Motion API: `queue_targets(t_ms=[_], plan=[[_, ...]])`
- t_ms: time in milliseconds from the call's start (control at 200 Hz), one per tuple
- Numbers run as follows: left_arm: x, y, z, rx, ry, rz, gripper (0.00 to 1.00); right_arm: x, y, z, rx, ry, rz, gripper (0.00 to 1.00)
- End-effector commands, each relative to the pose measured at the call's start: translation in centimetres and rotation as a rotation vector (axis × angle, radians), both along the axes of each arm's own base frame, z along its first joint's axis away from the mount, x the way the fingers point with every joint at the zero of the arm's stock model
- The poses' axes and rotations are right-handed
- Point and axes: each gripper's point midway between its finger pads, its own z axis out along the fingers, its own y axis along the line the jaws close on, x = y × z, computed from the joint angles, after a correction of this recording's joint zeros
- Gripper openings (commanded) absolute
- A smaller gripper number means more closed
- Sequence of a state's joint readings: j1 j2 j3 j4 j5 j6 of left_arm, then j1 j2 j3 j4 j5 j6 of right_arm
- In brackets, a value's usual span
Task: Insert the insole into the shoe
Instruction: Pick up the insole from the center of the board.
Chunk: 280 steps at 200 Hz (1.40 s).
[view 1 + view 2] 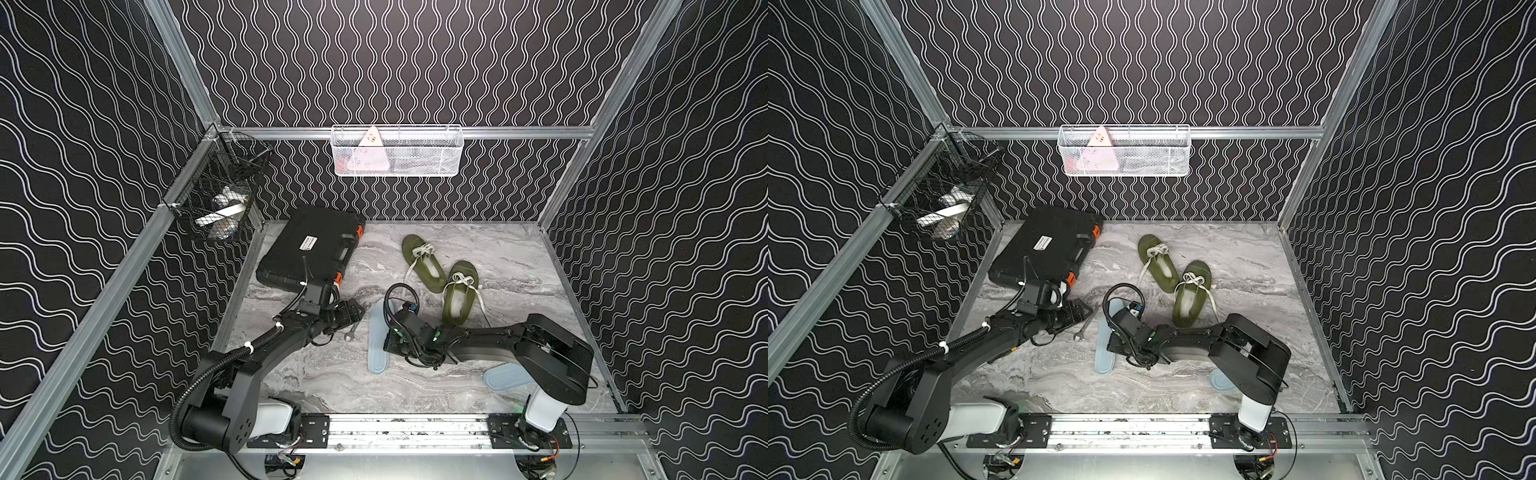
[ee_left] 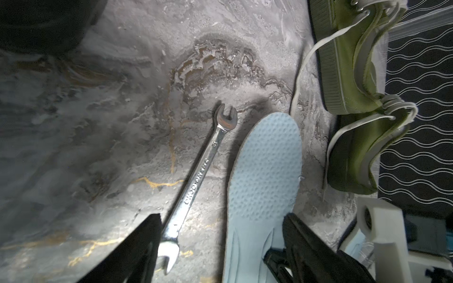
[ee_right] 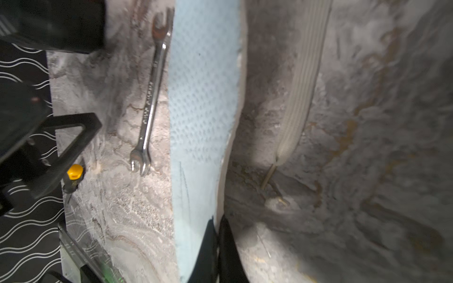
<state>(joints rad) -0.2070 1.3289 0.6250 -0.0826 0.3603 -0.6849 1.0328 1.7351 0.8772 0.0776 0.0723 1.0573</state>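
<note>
A light blue insole (image 1: 376, 340) (image 1: 1103, 353) lies lengthwise in the middle of the table. My right gripper (image 3: 218, 225) (image 1: 387, 341) is shut on one long edge of the insole (image 3: 203, 98). Two olive green shoes (image 1: 424, 264) (image 1: 459, 293) with white laces sit behind it, openings up. My left gripper (image 2: 221, 218) (image 1: 356, 309) is open, hovering over the wrench (image 2: 203, 171) and the toe half of the insole (image 2: 264, 171). A second blue insole (image 1: 505, 376) lies partly under the right arm.
A steel wrench (image 1: 353, 328) lies just left of the held insole. A black tool case (image 1: 307, 249) fills the back left corner. A shoelace (image 3: 301, 85) trails across the table beside the insole. Wire baskets (image 1: 395, 151) (image 1: 216, 195) hang on the walls.
</note>
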Motion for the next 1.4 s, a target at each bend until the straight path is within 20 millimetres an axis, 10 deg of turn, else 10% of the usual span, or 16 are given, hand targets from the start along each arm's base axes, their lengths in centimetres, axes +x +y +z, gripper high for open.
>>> queue_targets(t_ms=[0, 320, 696, 1031, 1396], plan=[[0.8, -0.9, 2.1, -0.081, -0.035, 0.004, 0.82, 0.2, -1.0, 0.8, -0.032, -0.037, -0.009, 0.0], [1.7, -2.2, 4.5, -0.155, -0.091, 0.014, 0.77, 1.5, -5.4, 3.7, -0.068, -0.065, 0.024, 0.0], [5.1, -9.1, 6.0, -0.261, -0.208, -0.111, 0.69, 5.2, -10.9, 5.1, -0.108, -0.026, 0.166, 0.0], [7.7, -13.2, 6.5, -0.302, -0.275, -0.179, 0.65, 5.6, -8.9, 7.1, 0.048, -0.003, 0.338, 0.0], [8.0, -12.8, 5.8, -0.228, -0.257, -0.178, 0.62, 6.2, -8.6, 6.9, 0.037, -0.004, 0.377, 0.0]])
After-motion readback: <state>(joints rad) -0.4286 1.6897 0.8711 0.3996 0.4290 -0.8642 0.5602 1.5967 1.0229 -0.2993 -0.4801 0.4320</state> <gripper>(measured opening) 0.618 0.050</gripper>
